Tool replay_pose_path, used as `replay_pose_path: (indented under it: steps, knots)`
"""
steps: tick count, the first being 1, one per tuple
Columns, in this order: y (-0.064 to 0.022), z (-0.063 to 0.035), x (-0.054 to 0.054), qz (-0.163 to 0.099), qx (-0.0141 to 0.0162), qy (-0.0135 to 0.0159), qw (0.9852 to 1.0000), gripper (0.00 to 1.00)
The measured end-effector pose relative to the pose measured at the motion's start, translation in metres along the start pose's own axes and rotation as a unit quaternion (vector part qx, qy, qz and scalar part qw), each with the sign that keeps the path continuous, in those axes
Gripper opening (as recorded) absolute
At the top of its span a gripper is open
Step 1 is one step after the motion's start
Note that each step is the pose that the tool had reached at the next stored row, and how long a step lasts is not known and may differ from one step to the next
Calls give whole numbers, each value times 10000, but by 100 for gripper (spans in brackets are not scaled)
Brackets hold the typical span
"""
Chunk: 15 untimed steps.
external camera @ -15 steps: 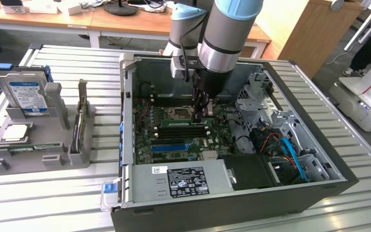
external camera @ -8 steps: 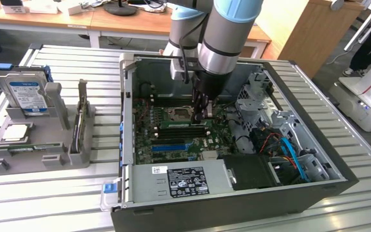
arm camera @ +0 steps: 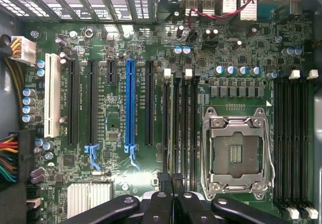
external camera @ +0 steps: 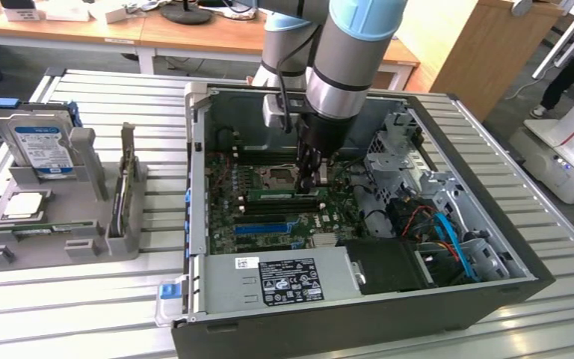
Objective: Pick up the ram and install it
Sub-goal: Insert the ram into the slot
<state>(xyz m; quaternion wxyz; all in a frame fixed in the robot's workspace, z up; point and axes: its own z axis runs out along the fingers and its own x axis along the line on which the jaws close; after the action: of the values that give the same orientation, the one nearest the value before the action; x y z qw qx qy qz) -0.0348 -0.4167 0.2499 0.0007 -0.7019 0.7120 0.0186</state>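
Pincer [external camera: 313, 178] pressed together, tips at the ram [external camera: 282, 195].
Ram lies just under the tips, long side running toward the exterior view's left.

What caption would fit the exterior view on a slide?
Shut gripper inside the open case, at the green ram standing on the motherboard.

- My arm [external camera: 355, 45] stands steeply at the top of the exterior view, its pale blue and silver segments nearly upright.
- My wrist [external camera: 332, 93] points straight down beneath it.
- My tool [external camera: 309, 178] hangs below the wrist, black and narrow, with its tips aimed downward.
- The tool's jaws are drawn together, with hardly any gap between them.
- In the wrist view my fingers [arm camera: 160, 204] sit side by side, and dark linkage bars [arm camera: 108, 209] spread outward on either side of them.
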Motion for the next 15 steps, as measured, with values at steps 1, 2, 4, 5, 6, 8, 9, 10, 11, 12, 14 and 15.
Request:
replay_pose_path:
  steps: [1, 2, 4, 5, 6, 8, 9, 10, 11, 12, 14, 15]
  knots:
    - [0, 0, 0, 0, 0, 1, 10000, 12]
    - [0, 0, 0, 0, 0, 1, 10000, 12]
    - [0, 1, 0, 0, 0, 0, 10000, 12]
    - [1, 1, 0, 0, 0, 0, 10000, 12]
    - [4, 2, 0, 1, 0, 0, 10000, 12]
    - [6, 2, 0, 0, 0, 0, 10000, 12]
    - [10, 3, 0, 0, 0, 0, 10000, 12]
    - [11, 3, 0, 0, 0, 0, 10000, 12]
    - [11, 4, 0, 0, 0, -1, 10000, 12]
    - [11, 4, 0, -1, 0, -1, 10000, 12]
    - [11, 16, 0, 0, 1, -3, 10000, 12]
    - [11, 24, 0, 0, 0, -1, 10000, 12]
